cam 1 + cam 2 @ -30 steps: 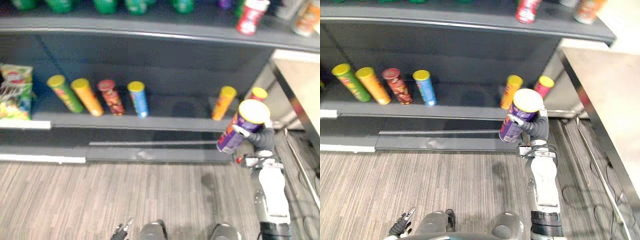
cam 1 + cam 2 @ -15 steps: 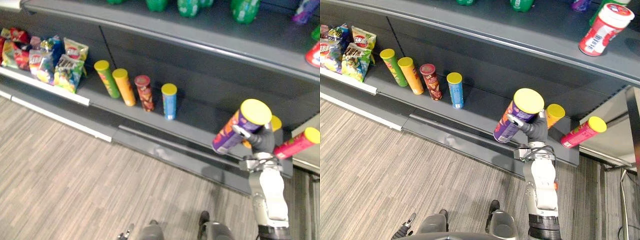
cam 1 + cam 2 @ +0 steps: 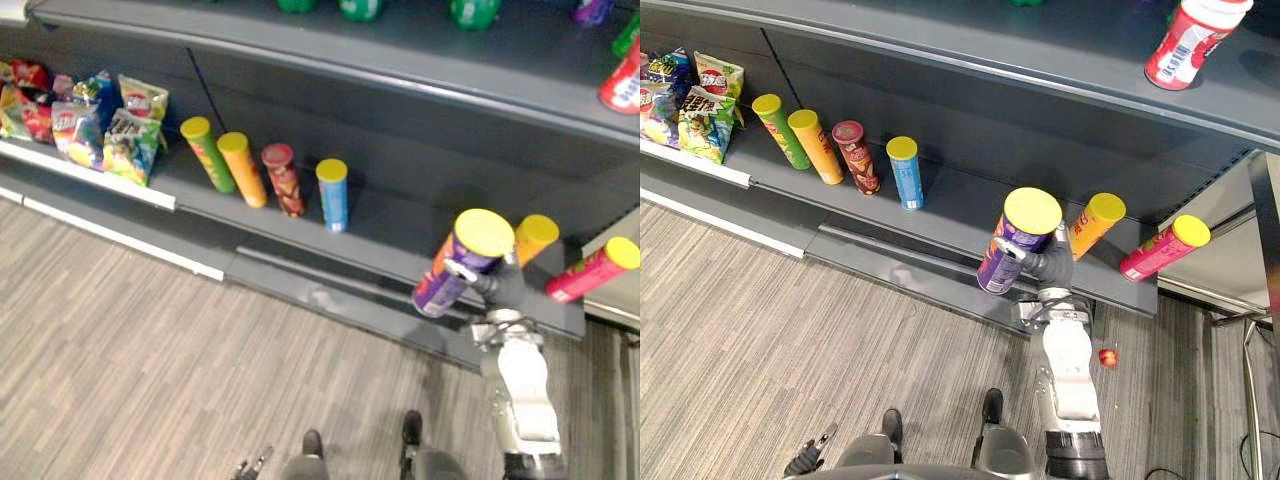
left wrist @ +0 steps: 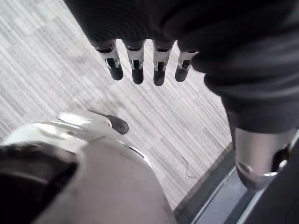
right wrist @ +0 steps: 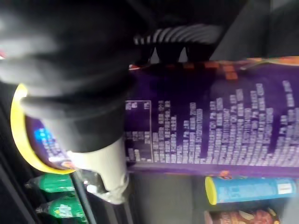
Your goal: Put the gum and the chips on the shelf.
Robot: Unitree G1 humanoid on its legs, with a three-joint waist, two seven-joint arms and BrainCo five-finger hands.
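You're partway through the chips half of the job, and nothing of it is finished. The purple chips can (image 3: 1015, 240) is off the ground in your right hand (image 3: 1048, 266), whose fingers and thumb are wrapped round its body – the right wrist view shows the dark cover pressed against the purple wall just below the yellow lid. The can hangs in front of the lower shelf (image 3: 960, 215), at its near edge, in the gap between the blue can (image 3: 906, 175) on the left and the orange can (image 3: 1092, 226) on the right. It is not yet set down. From these views I can't tell whether its base is over the shelf board or just short of it.

As for the gum, a red-and-white tub (image 3: 1195, 40) lies on the upper shelf (image 3: 1040, 50) at the far right, but I can't tell whether that is the gum, so treat that half as open. Your left hand (image 4: 135, 65) hangs low over the floor with its fingers straight and nothing in them.

The can's long axis runs from the lid, up and slightly right, to the base, down and left toward the shelf's near edge. The lid faces up toward your head. Its lean looks close to that of the orange can beside it, so I judge it near upright – it needs little turning, mostly a push farther in and down.
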